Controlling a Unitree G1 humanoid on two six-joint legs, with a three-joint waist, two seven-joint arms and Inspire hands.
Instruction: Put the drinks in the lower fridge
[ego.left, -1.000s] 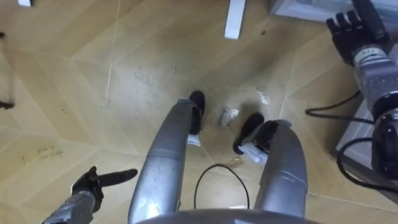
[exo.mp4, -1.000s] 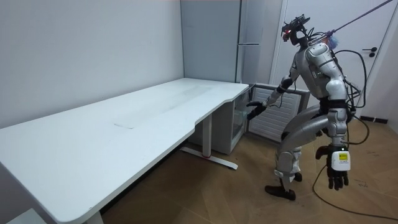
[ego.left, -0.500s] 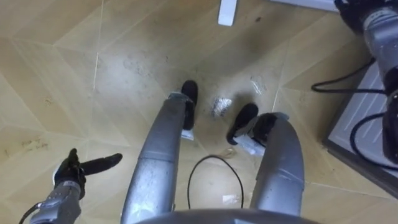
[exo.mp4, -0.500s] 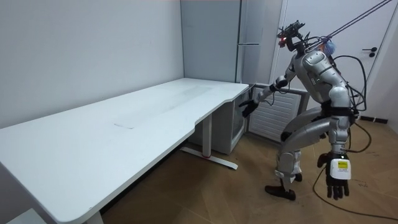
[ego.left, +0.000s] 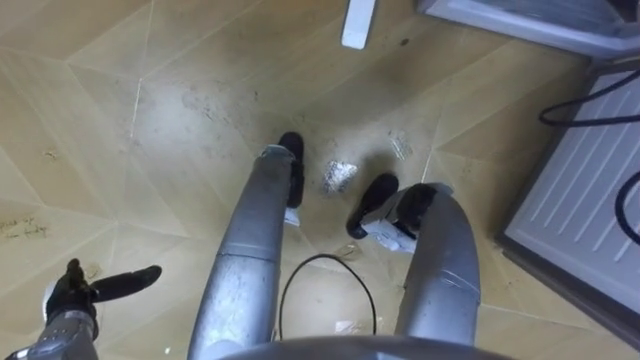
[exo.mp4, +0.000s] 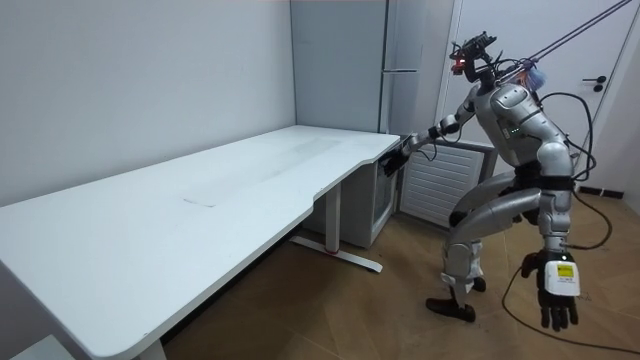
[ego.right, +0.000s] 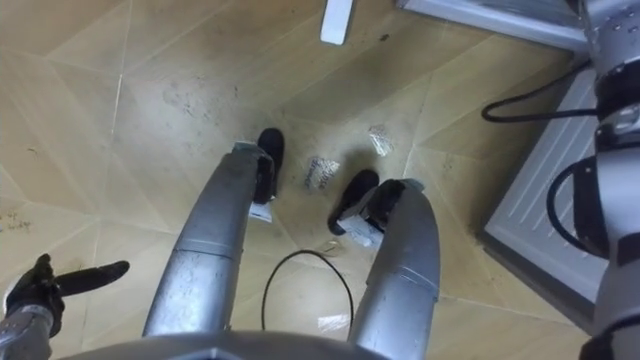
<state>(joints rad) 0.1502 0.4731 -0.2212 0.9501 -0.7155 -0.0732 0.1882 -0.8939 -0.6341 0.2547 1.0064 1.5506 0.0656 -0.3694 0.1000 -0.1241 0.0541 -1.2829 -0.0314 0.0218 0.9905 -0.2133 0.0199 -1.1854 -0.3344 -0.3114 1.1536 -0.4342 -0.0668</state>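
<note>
No legible text, labels, numbers or signs anywhere.

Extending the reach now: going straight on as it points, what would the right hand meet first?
Likely the low glass-fronted cabinet under the end of the white table: the right hand angles down towards it in the room view. Depth is unclear; the table edge could come first.
</note>
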